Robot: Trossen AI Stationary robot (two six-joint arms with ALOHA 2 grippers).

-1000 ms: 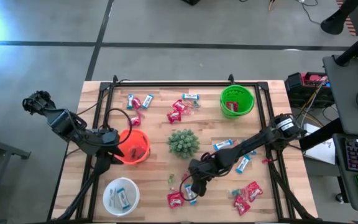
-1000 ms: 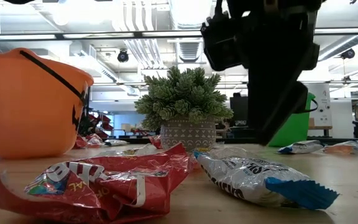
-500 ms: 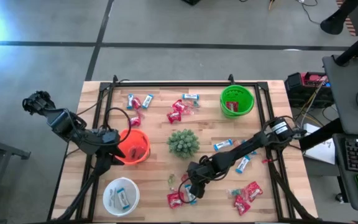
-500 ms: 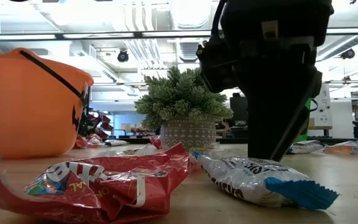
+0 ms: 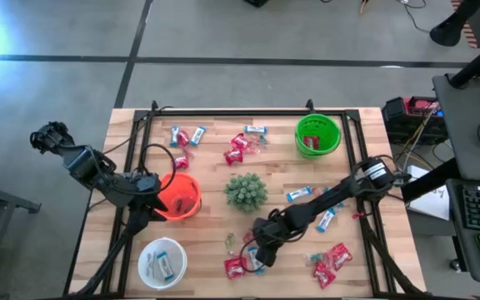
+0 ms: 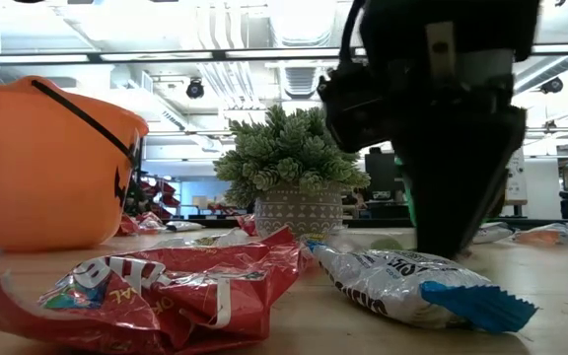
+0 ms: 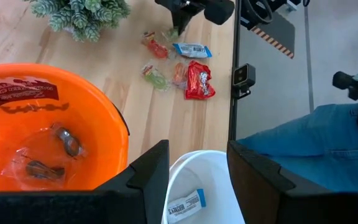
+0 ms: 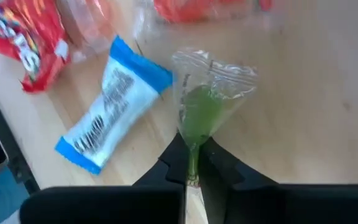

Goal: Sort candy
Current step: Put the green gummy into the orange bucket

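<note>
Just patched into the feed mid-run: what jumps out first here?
The right gripper is down near the table's front, shut on a green candy beside a blue-and-white bar. The orange bucket sits left of the plant with the left gripper at it, open. Red packets lie at the front right.

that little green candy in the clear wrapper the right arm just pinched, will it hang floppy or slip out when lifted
Probably floppy: the right end effector is shut on only the thin twisted end of the green candy, so the piece would likely dangle below. The clear wrapper looks slick and crinkly, so slipping seems possible. It looks very light, so even a narrow pinch may hold.
</note>
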